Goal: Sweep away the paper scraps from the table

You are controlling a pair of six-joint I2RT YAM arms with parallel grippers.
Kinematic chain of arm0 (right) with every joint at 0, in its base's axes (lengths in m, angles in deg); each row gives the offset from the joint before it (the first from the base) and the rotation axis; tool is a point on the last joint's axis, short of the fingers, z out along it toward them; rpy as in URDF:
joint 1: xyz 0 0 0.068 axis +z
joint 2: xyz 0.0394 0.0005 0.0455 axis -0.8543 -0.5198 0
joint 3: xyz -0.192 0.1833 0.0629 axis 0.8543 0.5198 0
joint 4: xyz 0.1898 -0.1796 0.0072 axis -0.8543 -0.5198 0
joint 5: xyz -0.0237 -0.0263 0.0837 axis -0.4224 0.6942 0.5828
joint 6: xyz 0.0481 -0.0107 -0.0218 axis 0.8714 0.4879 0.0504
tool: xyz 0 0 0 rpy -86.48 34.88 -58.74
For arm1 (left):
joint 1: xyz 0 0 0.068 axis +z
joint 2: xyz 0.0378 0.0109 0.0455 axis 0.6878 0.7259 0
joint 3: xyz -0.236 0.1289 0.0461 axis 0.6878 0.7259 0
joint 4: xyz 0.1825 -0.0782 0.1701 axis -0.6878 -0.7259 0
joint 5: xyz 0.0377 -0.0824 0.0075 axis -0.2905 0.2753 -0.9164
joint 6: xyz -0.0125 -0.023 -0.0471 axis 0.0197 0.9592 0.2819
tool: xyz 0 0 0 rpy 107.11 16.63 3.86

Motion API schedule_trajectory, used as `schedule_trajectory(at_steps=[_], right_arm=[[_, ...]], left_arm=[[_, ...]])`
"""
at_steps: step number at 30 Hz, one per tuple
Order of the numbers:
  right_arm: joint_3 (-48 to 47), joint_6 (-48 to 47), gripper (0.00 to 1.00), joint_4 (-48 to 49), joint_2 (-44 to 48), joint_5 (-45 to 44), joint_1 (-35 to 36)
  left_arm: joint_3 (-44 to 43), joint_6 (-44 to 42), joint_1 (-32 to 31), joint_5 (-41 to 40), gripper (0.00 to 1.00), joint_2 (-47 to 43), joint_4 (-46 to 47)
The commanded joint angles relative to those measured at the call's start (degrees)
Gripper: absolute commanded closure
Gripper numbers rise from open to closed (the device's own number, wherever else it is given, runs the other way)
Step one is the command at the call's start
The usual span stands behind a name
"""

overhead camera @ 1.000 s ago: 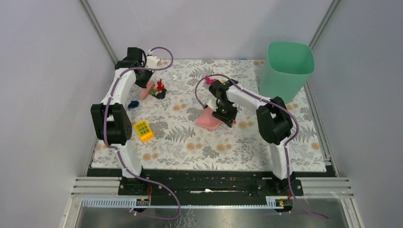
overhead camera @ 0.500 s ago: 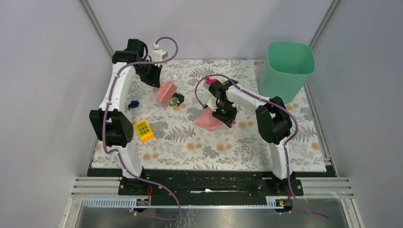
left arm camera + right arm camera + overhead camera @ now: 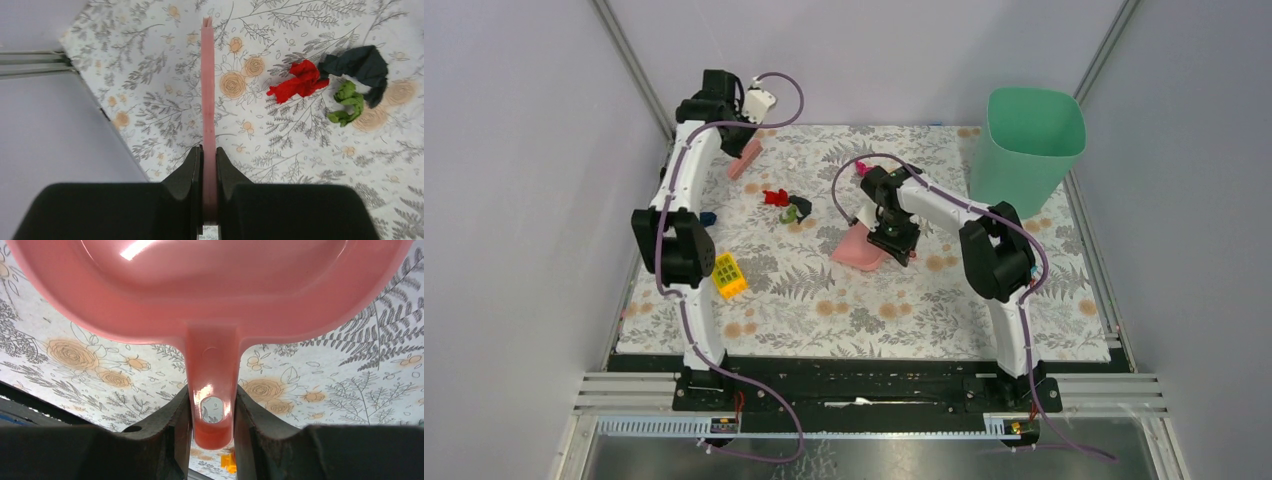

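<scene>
In the overhead view we see the left claw (image 3: pixel 209 150) in the upper left of the frame. It is clamped shut on a pink flat tool (image 3: pixel 208 85), which the wrist view shows edge-on, running up the middle of that picture. The paper scraps lie on the desk (image 3: pixel 824 310), to the right of and below that tool. There is a red scrap (image 3: pixel 775 197), and just right of it a dark blue scrap (image 3: pixel 360 65) with a green scrap (image 3: pixel 347 100) close under it. A small blue scrap (image 3: pixel 708 217) sits at the left edge of the covering beside the left arm, and a magenta scrap (image 3: pixel 864 170) shows behind the right arm's wrist. The right claw (image 3: pixel 212 410) is at the centre of the overhead frame, its jaws closed around the handle of a pink dustpan (image 3: pixel 210 285). The pan lies to the claw's left, apart from the scraps. A yellow studded brick (image 3: pixel 727 274) lies lower left, and a green bin (image 3: pixel 1029 150) stands upper right.
</scene>
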Motion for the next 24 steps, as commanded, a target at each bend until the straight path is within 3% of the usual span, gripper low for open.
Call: schedule_trajectory(at_steps=[1,7,15,24], right_arm=[[-4.2,0.7,1.0,-1.5,-2.5,1.6,1.0],[-8.4,0.9,1.0,-2.2,-6.0,1.5,1.3],[-14.3,2.2,1.0,-3.0,-10.4,2.3,1.8],[-13.3,2.2,1.0,-3.0,-9.8,2.4,2.0]], left_arm=[[-2.5,1.5,-0.3,-1.6,1.0,4.3,2.8],[1.9,2.5,-2.2,3.8,1.0,3.7,-0.7],[2.2,13.4,-4.3,22.6,1.0,1.6,-10.0],[4.1,21.7,-4.4,43.0,1.0,-1.2,-16.2]])
